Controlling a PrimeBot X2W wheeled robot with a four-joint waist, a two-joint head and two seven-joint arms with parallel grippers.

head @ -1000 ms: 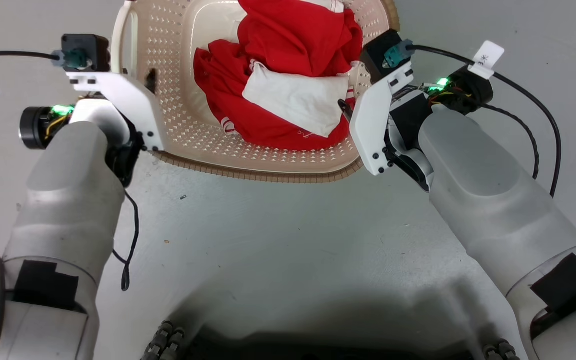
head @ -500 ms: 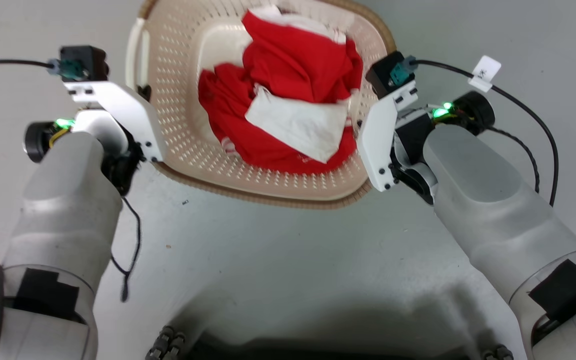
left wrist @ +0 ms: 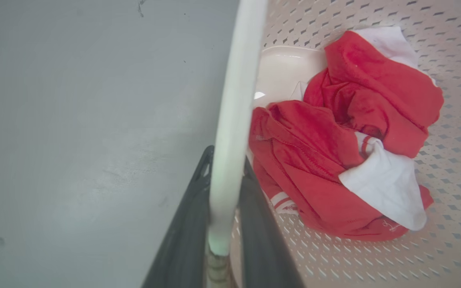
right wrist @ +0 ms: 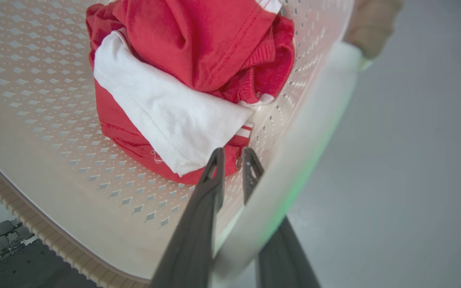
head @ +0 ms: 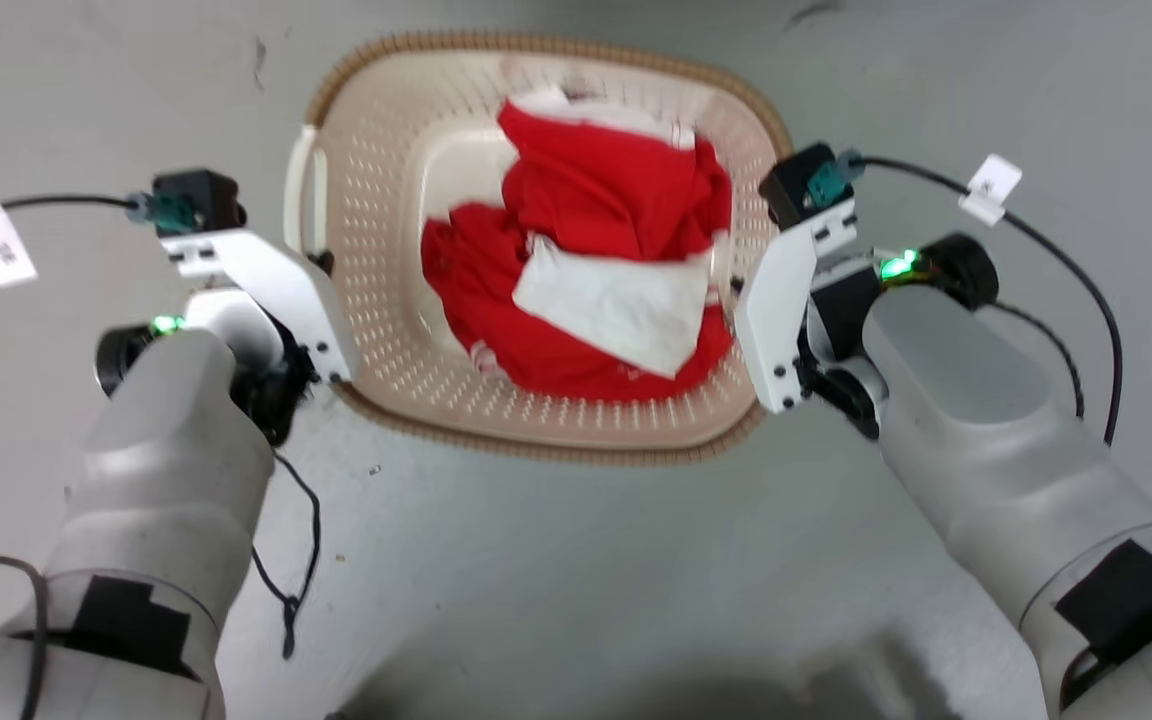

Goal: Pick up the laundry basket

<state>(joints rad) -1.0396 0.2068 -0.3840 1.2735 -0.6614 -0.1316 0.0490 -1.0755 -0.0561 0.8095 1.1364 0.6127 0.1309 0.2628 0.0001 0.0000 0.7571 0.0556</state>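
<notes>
Left gripper [left wrist: 224,162] fingers clench the basket [head: 391,300] by its left handle [left wrist: 236,88]. Right gripper [right wrist: 233,156] fingers grip the right handle [right wrist: 306,152].

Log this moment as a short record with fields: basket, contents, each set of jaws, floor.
basket: cream laundry basket, brown rim, holed walls
contents: red clothes, white cloth on top
left jaws: shut on the left handle
right jaws: astride the right handle, shut on it
under it: grey floor
</notes>
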